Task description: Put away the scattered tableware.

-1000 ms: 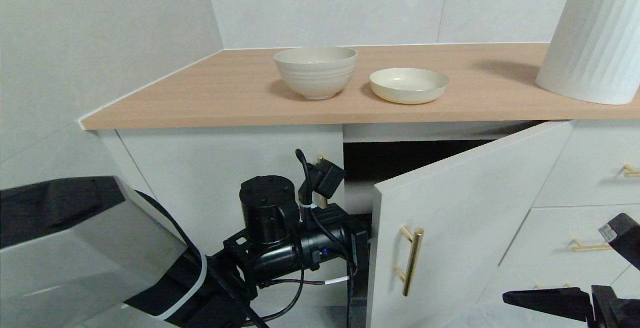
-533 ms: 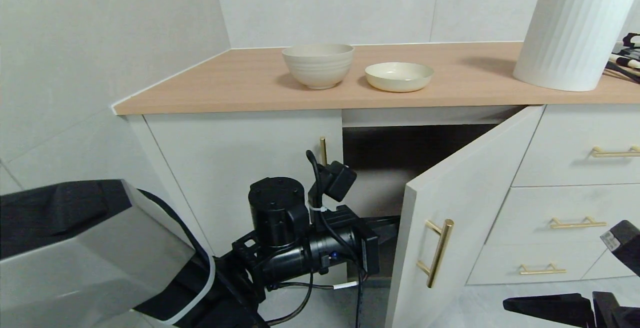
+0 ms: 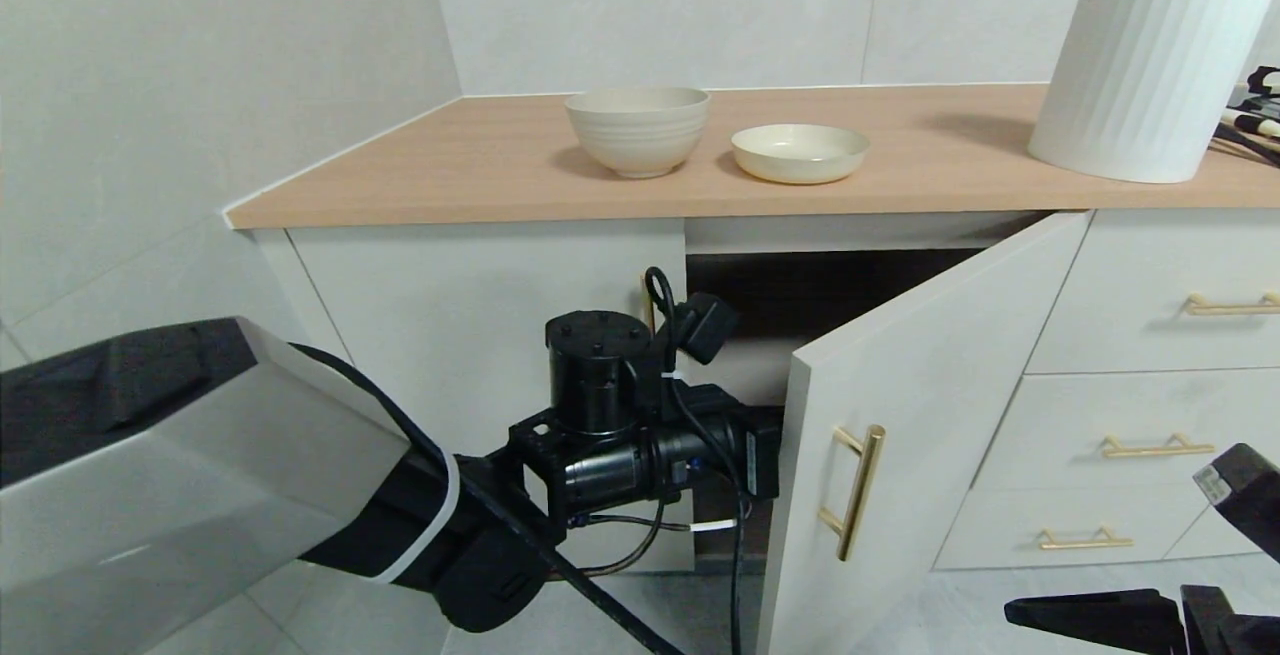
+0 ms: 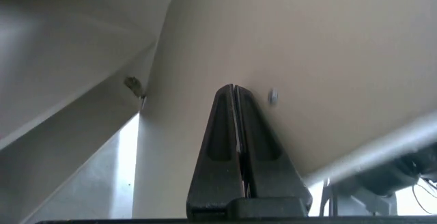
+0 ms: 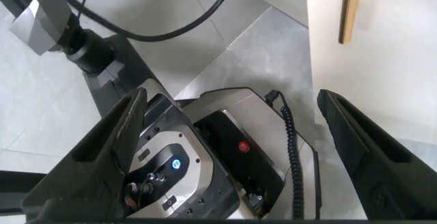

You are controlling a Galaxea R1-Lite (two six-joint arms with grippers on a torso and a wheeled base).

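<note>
Bowl and shallow dish stand side by side, slightly apart, on the wooden worktop. The cupboard door below them stands partly open (brass handle on its outer face).

Left gripper: fingers pressed together with nothing between them, tips close against a pale panel; contact with the panel cannot be confirmed.

Right gripper: spread wide and empty, held low near the door's outer face.

A white ribbed container stands towards the worktop's right end, well apart from the dish.
</note>
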